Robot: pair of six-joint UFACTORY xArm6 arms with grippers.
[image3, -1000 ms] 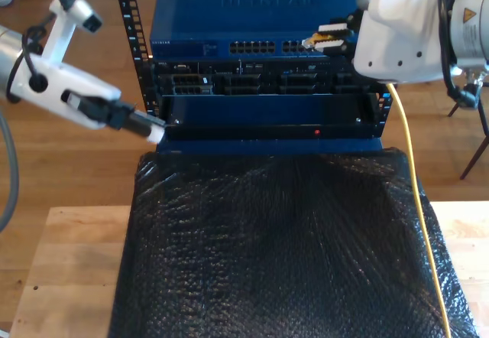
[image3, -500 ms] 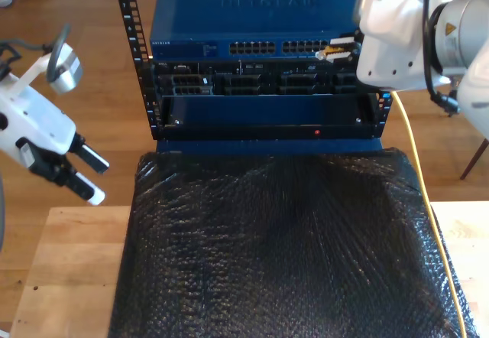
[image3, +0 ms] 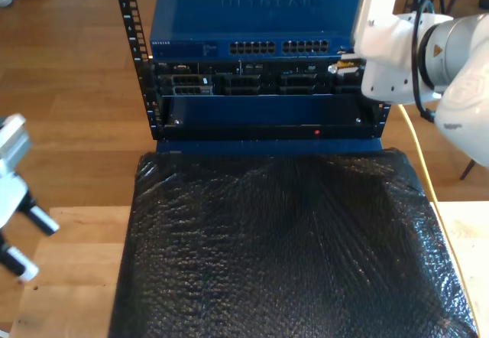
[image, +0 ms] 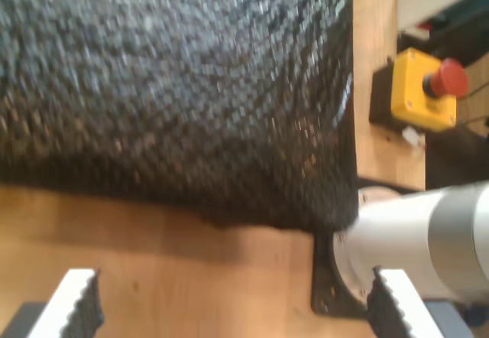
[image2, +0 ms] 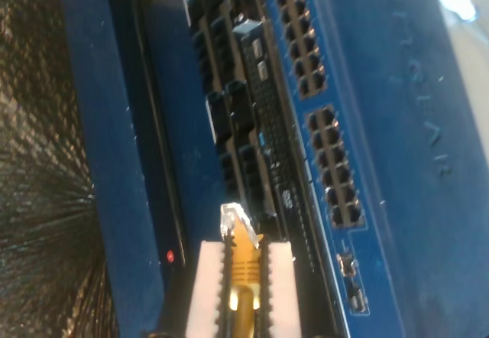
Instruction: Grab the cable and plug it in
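Cable (image2: 243,273) pinched just behind its clear plug (image2: 233,219) by my second gripper (image2: 246,265), near the switch (image3: 252,17) ports. Limp, light cord, brittle plug: grip the boot. My first gripper (image: 229,307) hangs spread, empty.

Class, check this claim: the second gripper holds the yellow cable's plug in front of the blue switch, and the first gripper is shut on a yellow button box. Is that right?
Not quite. My first gripper is open and holds nothing, as the first wrist view shows; the yellow button box sits apart on the wood. My second gripper does hold the cable by its plug before the blue switch.
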